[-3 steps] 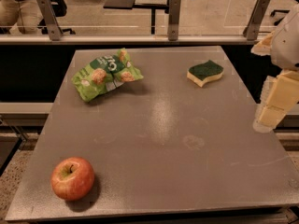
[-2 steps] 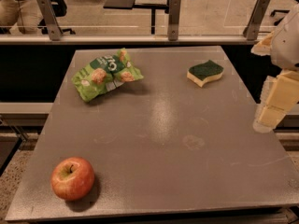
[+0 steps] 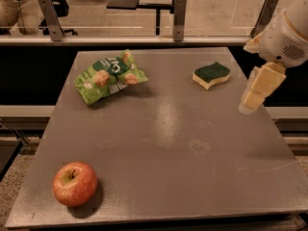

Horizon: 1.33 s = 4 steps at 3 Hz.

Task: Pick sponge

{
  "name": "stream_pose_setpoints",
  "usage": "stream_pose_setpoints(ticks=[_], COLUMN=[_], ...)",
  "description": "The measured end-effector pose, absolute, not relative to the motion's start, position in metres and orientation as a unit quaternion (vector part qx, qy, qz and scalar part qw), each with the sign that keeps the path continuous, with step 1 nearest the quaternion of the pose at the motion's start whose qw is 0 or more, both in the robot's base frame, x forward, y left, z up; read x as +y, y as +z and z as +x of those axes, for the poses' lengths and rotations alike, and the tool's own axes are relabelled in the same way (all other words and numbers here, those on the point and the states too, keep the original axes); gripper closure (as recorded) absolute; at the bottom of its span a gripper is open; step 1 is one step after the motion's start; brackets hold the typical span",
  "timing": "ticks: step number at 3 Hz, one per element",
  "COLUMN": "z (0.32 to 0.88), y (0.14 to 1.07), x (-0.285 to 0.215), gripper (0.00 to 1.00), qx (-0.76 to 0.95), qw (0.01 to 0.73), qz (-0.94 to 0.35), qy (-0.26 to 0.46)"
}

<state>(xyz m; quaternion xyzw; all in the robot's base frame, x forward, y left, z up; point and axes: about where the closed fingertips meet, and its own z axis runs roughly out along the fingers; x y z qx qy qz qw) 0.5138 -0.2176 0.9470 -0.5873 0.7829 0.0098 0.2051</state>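
Observation:
The sponge (image 3: 211,74), dark green on top with a pale yellow base, lies flat at the back right of the grey table (image 3: 163,143). My gripper (image 3: 252,99) hangs from the white arm at the right edge of the table. It is to the right of the sponge, a little nearer the camera, apart from it and holding nothing that I can see.
A green crinkled snack bag (image 3: 108,76) lies at the back left. A red apple (image 3: 74,183) stands at the front left. A glass barrier with metal posts (image 3: 179,13) runs behind the table's far edge.
My gripper has moved left and slightly away from the camera, coming in over the table's right edge toward the sponge. The sponge, bag and apple have not moved.

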Motion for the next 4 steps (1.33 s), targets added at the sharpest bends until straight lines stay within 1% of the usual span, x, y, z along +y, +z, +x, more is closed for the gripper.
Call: stream_pose_setpoints(ticks=[3,4], z=[0.637,0.659], y=[0.889,0.876], x=[-0.253,-0.258], gripper=[0.00,0.00], qx=[0.810,0.818], qw=[0.266,0.275], qz=[-0.518,-0.499], qy=[0.073,0.076])
